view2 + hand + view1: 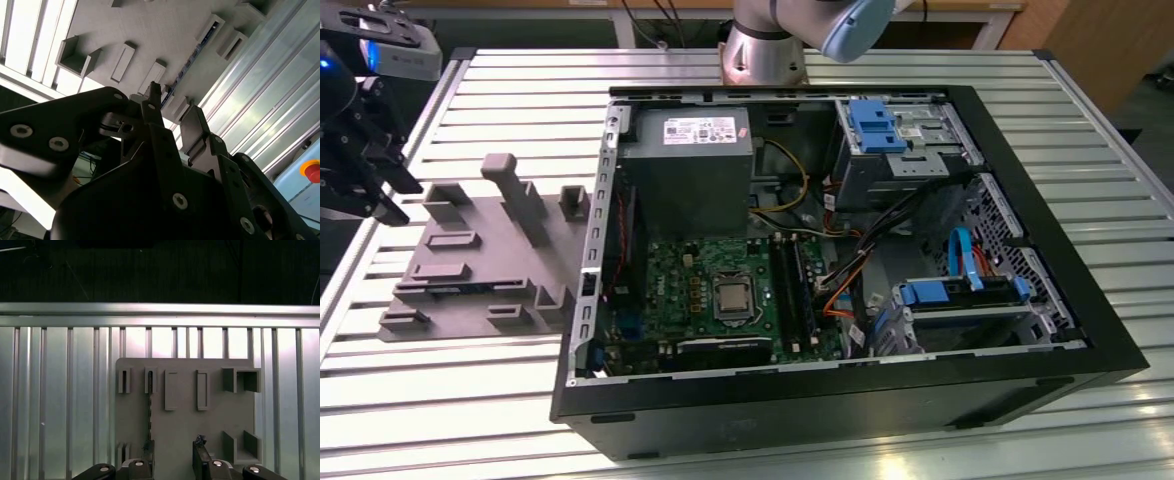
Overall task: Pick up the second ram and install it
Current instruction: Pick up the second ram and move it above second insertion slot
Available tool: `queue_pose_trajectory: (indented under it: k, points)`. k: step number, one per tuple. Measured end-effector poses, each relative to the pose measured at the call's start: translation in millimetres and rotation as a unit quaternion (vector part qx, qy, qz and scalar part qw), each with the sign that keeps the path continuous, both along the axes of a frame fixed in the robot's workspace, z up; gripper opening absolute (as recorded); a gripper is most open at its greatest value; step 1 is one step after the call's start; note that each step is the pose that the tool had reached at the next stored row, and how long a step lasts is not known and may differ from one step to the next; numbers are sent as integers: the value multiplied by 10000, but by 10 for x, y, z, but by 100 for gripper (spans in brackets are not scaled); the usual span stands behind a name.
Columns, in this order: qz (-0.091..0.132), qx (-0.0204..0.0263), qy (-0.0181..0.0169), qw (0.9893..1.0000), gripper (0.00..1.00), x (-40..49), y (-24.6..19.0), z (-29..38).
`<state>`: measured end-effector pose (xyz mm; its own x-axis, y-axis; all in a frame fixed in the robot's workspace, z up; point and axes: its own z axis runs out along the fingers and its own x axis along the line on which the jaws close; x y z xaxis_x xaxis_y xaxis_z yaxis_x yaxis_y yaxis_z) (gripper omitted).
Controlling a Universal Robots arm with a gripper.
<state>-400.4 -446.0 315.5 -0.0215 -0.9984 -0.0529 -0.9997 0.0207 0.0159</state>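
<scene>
The second ram (149, 412) stands on edge in a slot of the gray fixture (215, 420), seen as a thin dark line. In the second wrist view the ram (189, 61) shows as a dark bluish strip between two upright blocks. My gripper (174, 447) hangs above the fixture, open, with nothing between its fingers. One fingertip (148, 446) lines up with the ram's near end; the other fingertip (200, 442) is off to the side. In the exterior view the gripper (400, 198) is at the far left, above the fixture's (480, 250) outer edge.
An open black computer case (854, 400) lies at the exterior view's right of the fixture. It holds the green motherboard (680, 270), dark memory slots (797, 290), a gray power supply (687, 160) and blue drive brackets (947, 292). The slatted metal table (520, 90) carries everything.
</scene>
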Motion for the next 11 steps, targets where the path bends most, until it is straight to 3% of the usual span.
queue_pose_trajectory:
  k: [6, 11]
  points:
    - [-2, 0, -1, 10000, 43, 0, 0, -5]
    - [-44, -2, -6, 10000, 43, -1, -7, -79]
